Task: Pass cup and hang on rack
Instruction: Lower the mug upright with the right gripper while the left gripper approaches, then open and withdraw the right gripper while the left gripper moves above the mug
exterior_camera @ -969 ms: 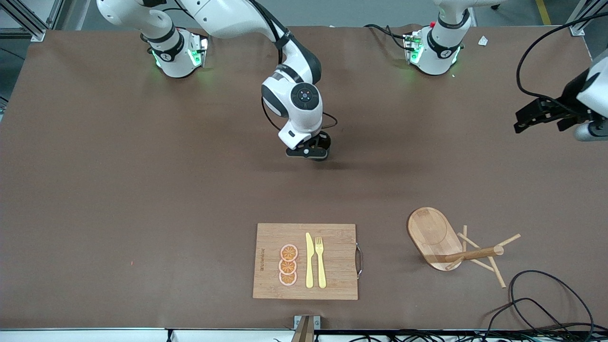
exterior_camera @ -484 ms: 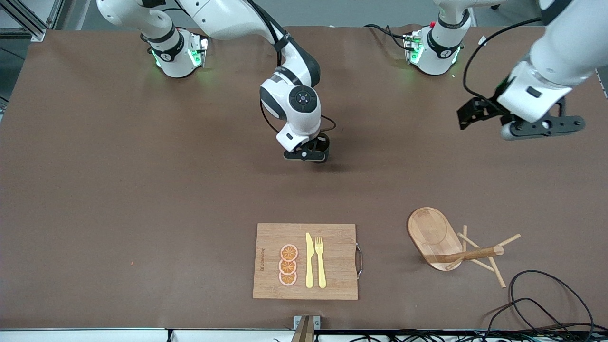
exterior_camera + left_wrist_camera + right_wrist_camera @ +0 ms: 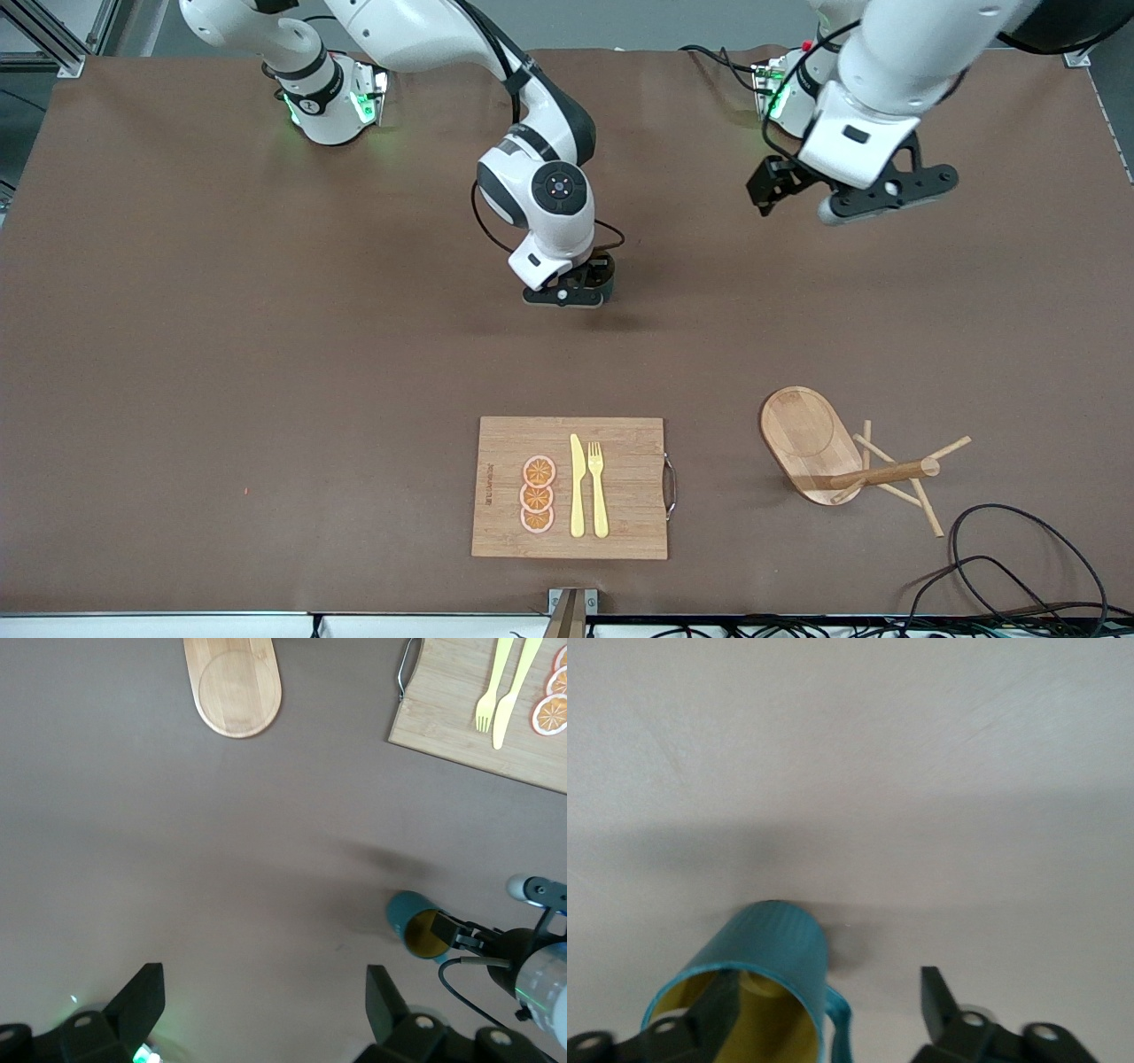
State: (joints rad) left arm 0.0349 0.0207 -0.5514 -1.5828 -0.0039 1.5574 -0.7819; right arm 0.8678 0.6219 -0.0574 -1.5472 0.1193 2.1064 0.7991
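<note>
While both grippers' jaws stand apart, one cup (image 3: 415,920) stands upright; one rack (image 3: 842,456) stands on its base.

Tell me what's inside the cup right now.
The cup shows only its yellow inner wall; one finger of the open right gripper dips inside the rim, the other is outside. That finger and the rim cover its bottom, so anything lying there can't be seen.

Only a faint dark line of print along one edge of the cutting board (image 3: 567,487), at the right arm's end, too small to read. No other readable text, label or number anywhere.
</note>
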